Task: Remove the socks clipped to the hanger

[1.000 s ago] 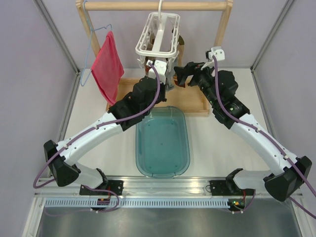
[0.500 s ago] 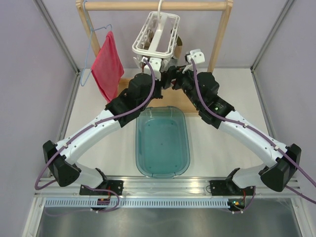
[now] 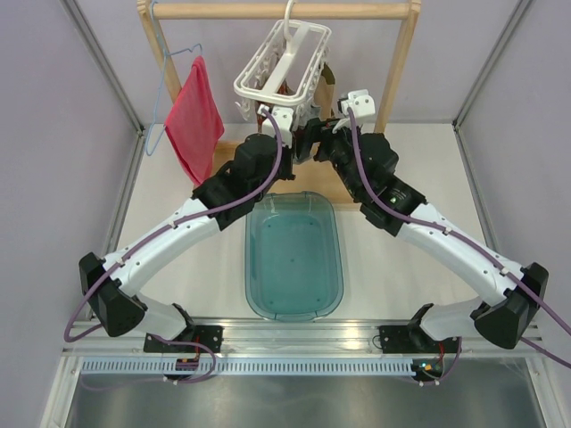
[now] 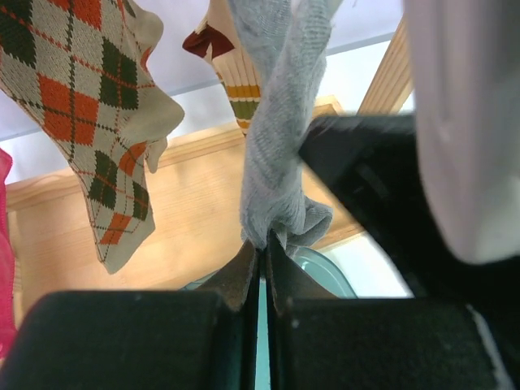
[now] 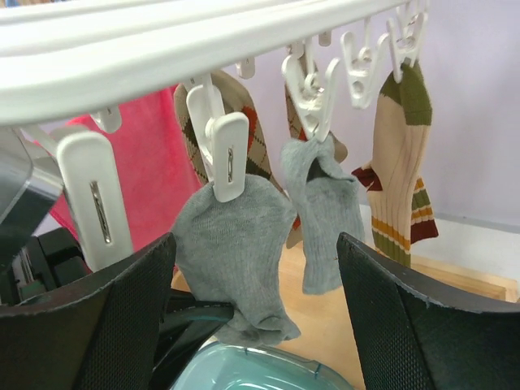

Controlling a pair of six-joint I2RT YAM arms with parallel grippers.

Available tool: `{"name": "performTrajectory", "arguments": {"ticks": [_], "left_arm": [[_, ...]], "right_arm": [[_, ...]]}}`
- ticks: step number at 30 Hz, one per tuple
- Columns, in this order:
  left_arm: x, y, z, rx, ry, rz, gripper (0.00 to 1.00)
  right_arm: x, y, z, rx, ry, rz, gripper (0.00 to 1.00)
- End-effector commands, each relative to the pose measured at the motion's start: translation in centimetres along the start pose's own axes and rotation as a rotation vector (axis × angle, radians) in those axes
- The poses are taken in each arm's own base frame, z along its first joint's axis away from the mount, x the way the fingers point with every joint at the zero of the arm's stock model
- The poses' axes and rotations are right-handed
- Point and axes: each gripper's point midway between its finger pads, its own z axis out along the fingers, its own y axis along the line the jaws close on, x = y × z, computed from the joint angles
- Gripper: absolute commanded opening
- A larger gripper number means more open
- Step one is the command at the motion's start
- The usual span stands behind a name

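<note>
The white hanger (image 3: 287,62) hangs tilted from the wooden rail, and its frame and clips fill the top of the right wrist view (image 5: 162,49). My left gripper (image 4: 262,253) is shut on the lower end of a grey sock (image 4: 272,146) still clipped above; it sits under the hanger (image 3: 287,135). My right gripper (image 5: 256,317) is open, with its fingers on either side of that same grey sock (image 5: 236,252), and is beside the left one (image 3: 314,141). A second grey sock (image 5: 325,219), an argyle sock (image 4: 89,106) and a striped sock (image 5: 402,179) also hang from clips.
A teal plastic bin (image 3: 294,259) lies on the table below the hanger. A red-pink cloth (image 3: 194,116) hangs on a thin blue wire hanger (image 3: 165,89) at the left. The wooden rack (image 3: 277,11) has posts on both sides and a wooden base (image 3: 352,192).
My right arm has swung left, up to the hanger beside my left gripper. The hanger has tilted and shifted slightly left. My left gripper has stayed about where it was under it.
</note>
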Motion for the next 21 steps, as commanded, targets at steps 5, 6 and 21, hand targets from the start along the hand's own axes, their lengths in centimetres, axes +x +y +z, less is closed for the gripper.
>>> {"name": "performTrajectory", "arguments": {"ticks": [5, 6, 21], "left_arm": [[-0.3, -0.2, -0.1, 0.012, -0.012, -0.028, 0.02], [-0.3, -0.2, -0.2, 0.012, -0.013, -0.030, 0.02], [-1.2, -1.5, -1.6, 0.099, -0.027, -0.075, 0.02]], "right_arm": [[-5.7, -0.4, -1.2, 0.032, -0.122, 0.028, 0.84], [-5.6, -0.4, -1.0, 0.034, -0.119, 0.026, 0.84], [-4.8, 1.2, 1.3, 0.014, -0.099, 0.038, 0.84]]}}
